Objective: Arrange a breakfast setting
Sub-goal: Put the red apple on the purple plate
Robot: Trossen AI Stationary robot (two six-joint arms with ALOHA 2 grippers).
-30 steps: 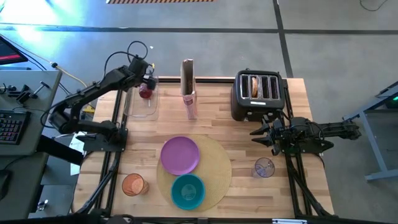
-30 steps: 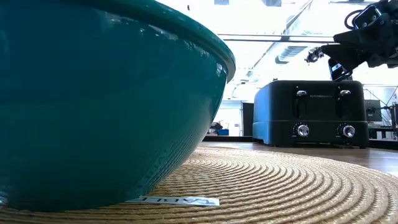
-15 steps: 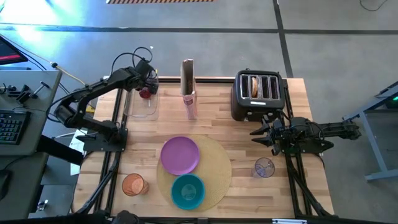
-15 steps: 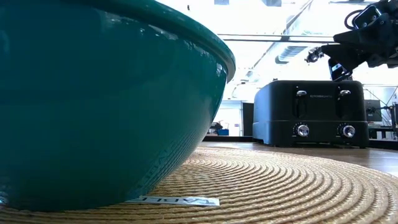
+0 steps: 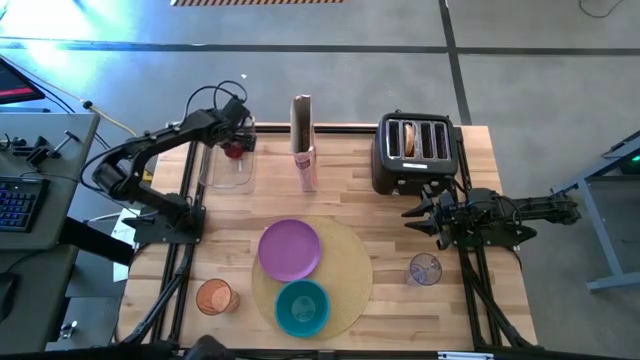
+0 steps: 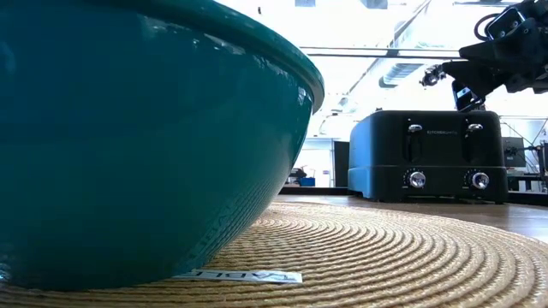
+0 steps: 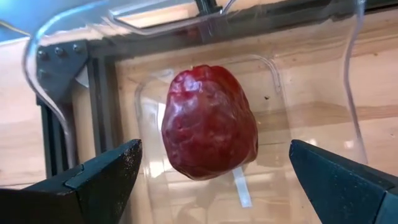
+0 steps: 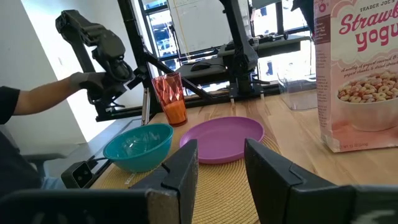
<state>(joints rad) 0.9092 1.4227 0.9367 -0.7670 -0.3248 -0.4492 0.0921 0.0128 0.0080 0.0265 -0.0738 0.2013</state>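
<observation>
A red fruit (image 7: 208, 121) lies in a clear container (image 5: 227, 165) at the table's far left. My left gripper (image 5: 240, 138) hovers over it, open, with one finger on each side of the fruit and neither touching it. My right gripper (image 5: 412, 213) is open and empty, in front of the toaster. A purple plate (image 5: 290, 249) and a teal bowl (image 5: 302, 307) rest on the round tan mat (image 5: 345, 265). An orange cup (image 5: 213, 297) stands to the mat's left and a clear glass (image 5: 425, 269) to its right. A bagel (image 5: 408, 138) sticks up from a toaster slot. The spoon is out of view.
The black toaster (image 5: 415, 152) stands at the far right and the tall cereal box (image 5: 303, 145) at the far middle. In the right wrist view a person's arm (image 8: 37, 102) shows beyond the table. Bare wood lies between the container and the mat.
My left gripper has shifted a little toward the table's near edge, closer over the red fruit in the clear container. The fruit stays where it was. My right arm has kept still.
</observation>
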